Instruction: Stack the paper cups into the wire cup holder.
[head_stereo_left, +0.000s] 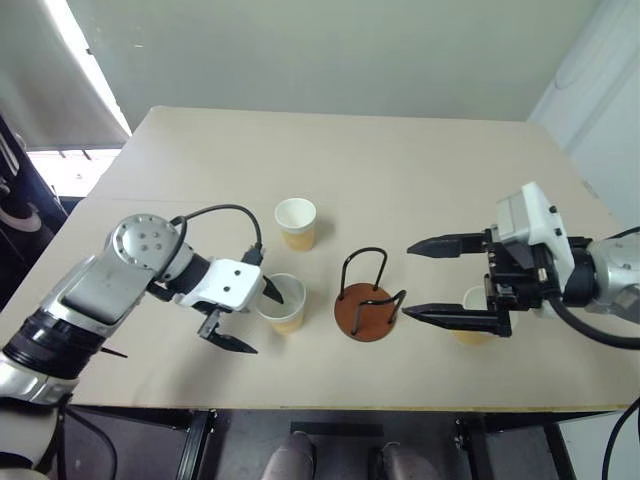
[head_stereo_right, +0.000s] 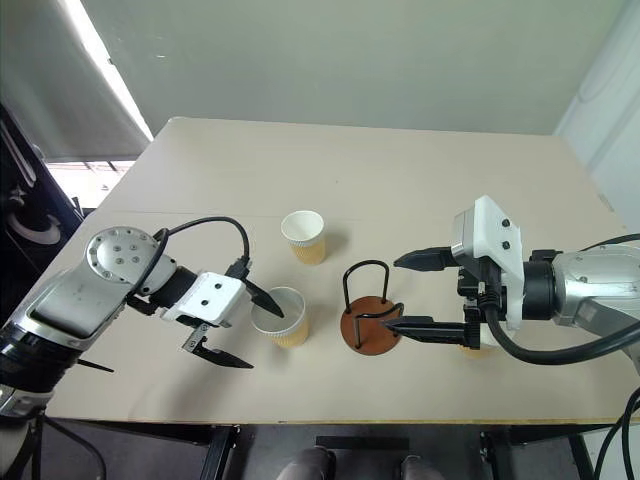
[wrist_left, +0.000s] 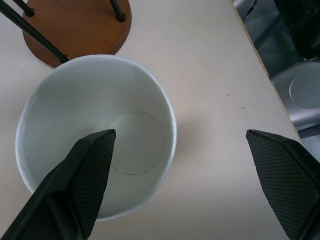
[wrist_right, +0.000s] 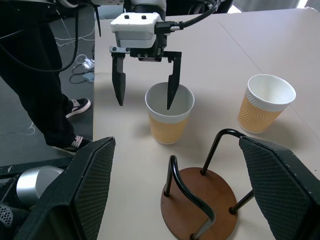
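Three paper cups stand upright on the tan table (head_stereo_left: 400, 160): one at the back (head_stereo_left: 296, 222), one in front of it (head_stereo_left: 283, 303), and a third (head_stereo_left: 470, 328) largely hidden under my right gripper. The wire cup holder (head_stereo_left: 365, 300), a reddish-brown disc with black wire loops, stands empty between them. My left gripper (head_stereo_left: 252, 318) is open and straddles the front cup's near wall (wrist_left: 100, 100), one finger inside the cup and one outside. My right gripper (head_stereo_left: 412, 281) is open, held just right of the holder, with nothing between its fingers.
The table's front edge (head_stereo_left: 330, 407) runs in front of the holder and the front cup. In the right wrist view a person's legs and a shoe (wrist_right: 75, 107) stand on the floor beside the table, near cables.
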